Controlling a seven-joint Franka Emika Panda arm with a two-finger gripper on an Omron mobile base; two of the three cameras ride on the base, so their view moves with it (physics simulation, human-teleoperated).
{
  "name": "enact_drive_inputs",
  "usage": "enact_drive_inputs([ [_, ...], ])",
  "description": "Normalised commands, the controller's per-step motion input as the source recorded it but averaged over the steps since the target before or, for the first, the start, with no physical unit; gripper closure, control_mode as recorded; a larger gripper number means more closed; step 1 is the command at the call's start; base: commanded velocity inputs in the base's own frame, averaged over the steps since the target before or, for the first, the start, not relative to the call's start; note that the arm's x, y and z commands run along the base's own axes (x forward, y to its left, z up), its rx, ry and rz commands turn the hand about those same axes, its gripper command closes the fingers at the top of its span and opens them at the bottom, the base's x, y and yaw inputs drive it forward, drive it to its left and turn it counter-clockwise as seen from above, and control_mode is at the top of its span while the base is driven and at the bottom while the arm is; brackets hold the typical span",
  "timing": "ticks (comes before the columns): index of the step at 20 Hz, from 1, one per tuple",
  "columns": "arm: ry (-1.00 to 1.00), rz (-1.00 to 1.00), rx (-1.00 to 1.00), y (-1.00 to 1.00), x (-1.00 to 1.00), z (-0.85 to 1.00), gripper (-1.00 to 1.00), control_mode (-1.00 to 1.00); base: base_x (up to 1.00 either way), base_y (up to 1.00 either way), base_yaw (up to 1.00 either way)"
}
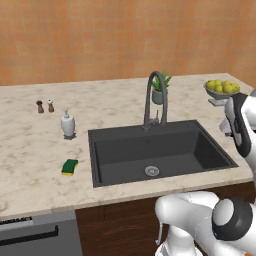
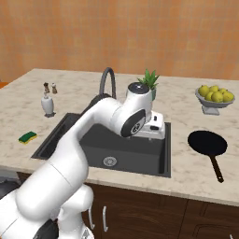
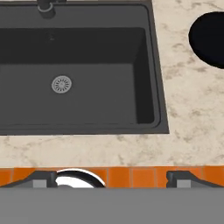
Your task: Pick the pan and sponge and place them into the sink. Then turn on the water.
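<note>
- The left base view looks forward and down from behind the arm's left side, at middle distance, facing the orange wall, with the dark grey rectangular sink (image 1: 160,150) near its centre.
- The right base view looks forward and down from behind the arm's right side, angled across the beige marbled stone counter (image 2: 186,121); the white arm hides part of the basin.
- Both base views share the sink, the tall arched dark grey faucet (image 1: 152,95), the small yellow-and-green sponge (image 1: 70,166) and the grey bowl of yellow fruit (image 1: 222,89).
- The hand view looks steeply down from close above the counter's front edge; it shares the sink's round metal drain (image 3: 61,84) with both base views, and the round black frying pan (image 3: 210,38) with the right base view.
</note>
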Motion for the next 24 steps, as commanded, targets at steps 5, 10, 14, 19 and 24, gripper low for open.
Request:
enact_drive_inputs([
  [5,0.0,0.0,0.0,-0.82,-0.01,-0.26,-1.0,-1.0,0.0,0.0,0.0],
  [10,0.04,0.0,0.0,-0.74,0.0,-0.24,-1.0,-1.0,0.0,0.0,0.0],
  [14,0.15,0.0,-0.03,-0.53,0.0,-0.14,-1.0,-1.0,0.0,0.0,0.0],
  [19,0.06,0.0,-0.01,-0.45,0.08,-0.18,-1.0,-1.0,0.0,0.0,0.0],
  [24,0.0,0.0,0.0,-0.42,0.07,-0.21,-1.0,-1.0,0.0,0.0,0.0],
])
